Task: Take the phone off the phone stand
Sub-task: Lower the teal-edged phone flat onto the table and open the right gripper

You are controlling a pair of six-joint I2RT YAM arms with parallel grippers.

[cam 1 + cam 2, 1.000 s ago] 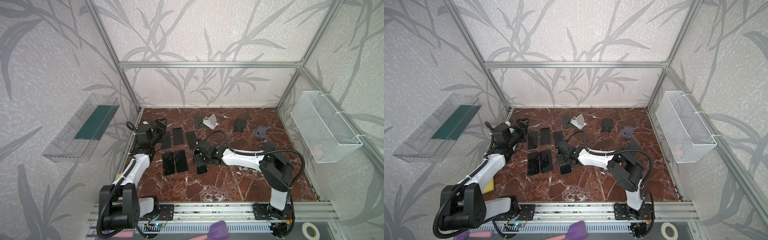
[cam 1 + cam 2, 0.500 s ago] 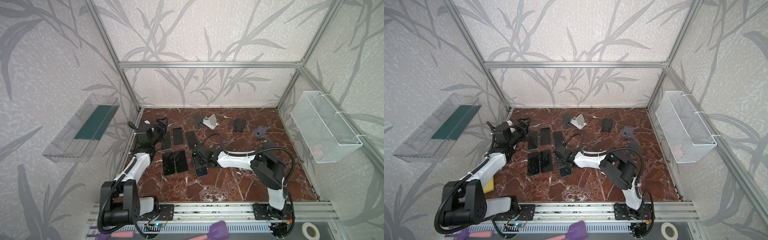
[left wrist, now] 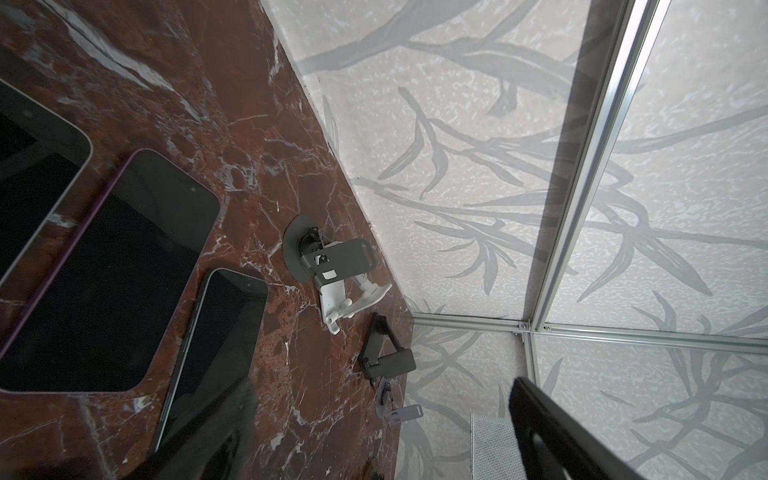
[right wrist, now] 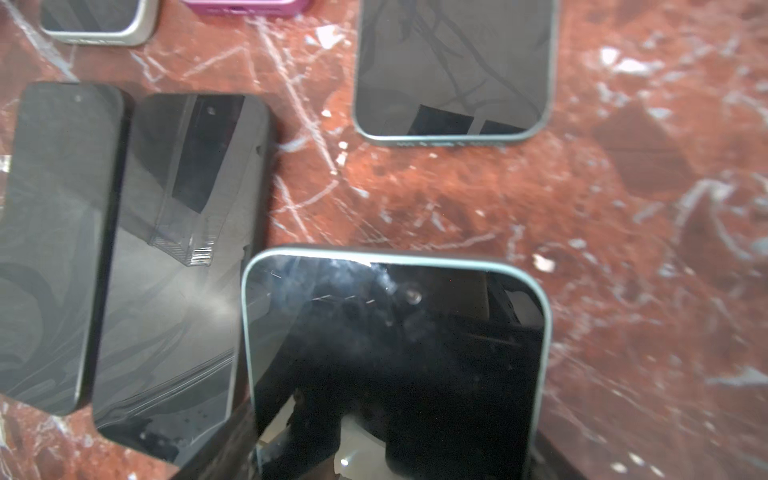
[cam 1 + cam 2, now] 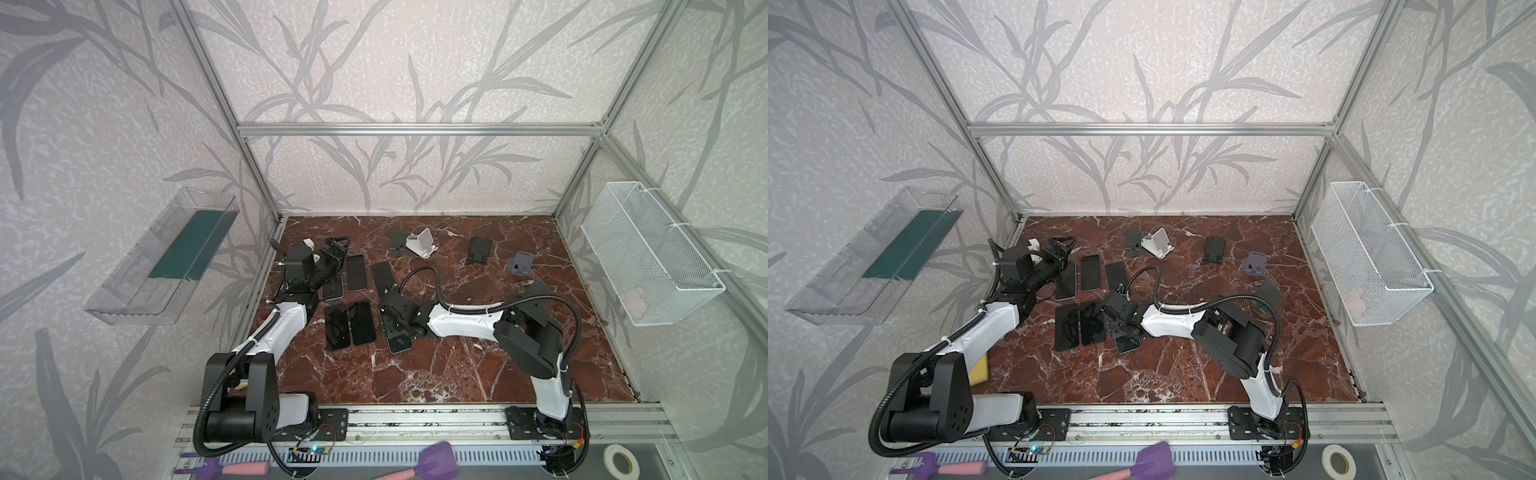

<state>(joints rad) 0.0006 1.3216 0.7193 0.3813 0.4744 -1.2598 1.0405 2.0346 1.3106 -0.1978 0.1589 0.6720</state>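
A: What is seen at the far left?

B: A clear bin [image 5: 166, 257] is fixed to the left wall. Next to it, the left claw [image 5: 336, 251] is held over the back-left part of the counter [image 5: 457, 365]. Its fingers [image 3: 528, 403] are spread wide, and nothing is gripped between them. A row of three phones [image 5: 356, 272] is laid flat just beside it, and the leftmost one is partly covered by the claw in both top views.

A: And toward the middle?

B: A pair of black phones [image 5: 360, 323] is laid side by side, touching. Just to their right, the phone [image 5: 400, 344] is pinched across its width by the right claw [image 5: 394, 328], screen up and low over the counter. Whether the marble is touched cannot be told. In the right wrist view the phone [image 4: 395, 365] is shown overlapping an edge of the nearer black one.

A: Where are the stands?

B: Four are set along the back, well apart from the phone. A dark stand [image 5: 398, 242] is placed first, with a white stand [image 5: 424, 244] just beside it, then a black stand [image 5: 478, 250] and a lilac stand [image 5: 520, 264]. A wire basket [image 5: 648, 266] is hung on the right wall.
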